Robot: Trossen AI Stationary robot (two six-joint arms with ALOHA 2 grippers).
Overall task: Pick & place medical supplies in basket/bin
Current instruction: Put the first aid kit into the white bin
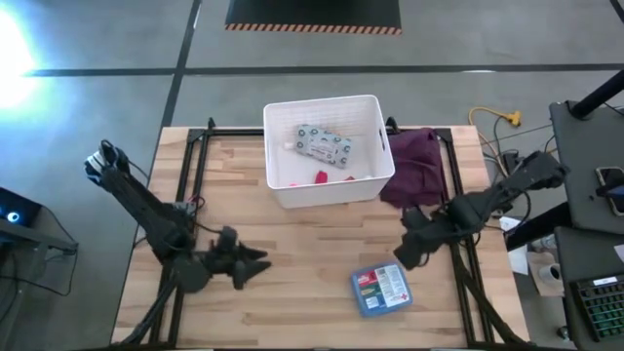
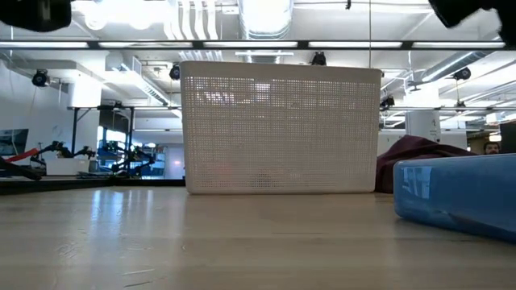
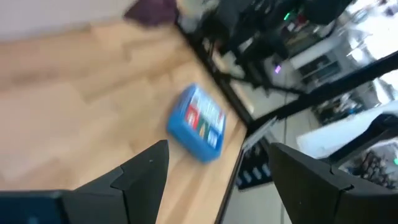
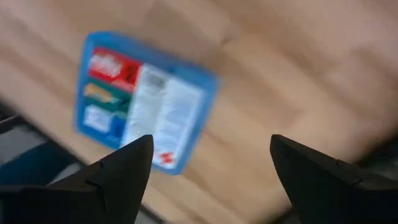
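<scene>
The flat blue first-aid box (image 1: 380, 290) lies flat on the table near its near edge; it also shows in the low view (image 2: 463, 193), the left wrist view (image 3: 198, 122) and the right wrist view (image 4: 143, 99). The white ribbed basket (image 1: 375, 185) stands at the far middle and holds a grey-green packet (image 1: 324, 146) and small red and pink items (image 1: 320, 176). My right gripper (image 1: 408, 251) hovers open just right of and beyond the box, touching nothing. My left gripper (image 1: 252, 267) is open over bare table, left of the box.
A dark purple cloth (image 1: 414, 164) lies bunched against the basket's right side. Black frame rails (image 1: 195, 166) run along the table's left and right sides. Bare wood spreads between the two grippers and in front of the basket.
</scene>
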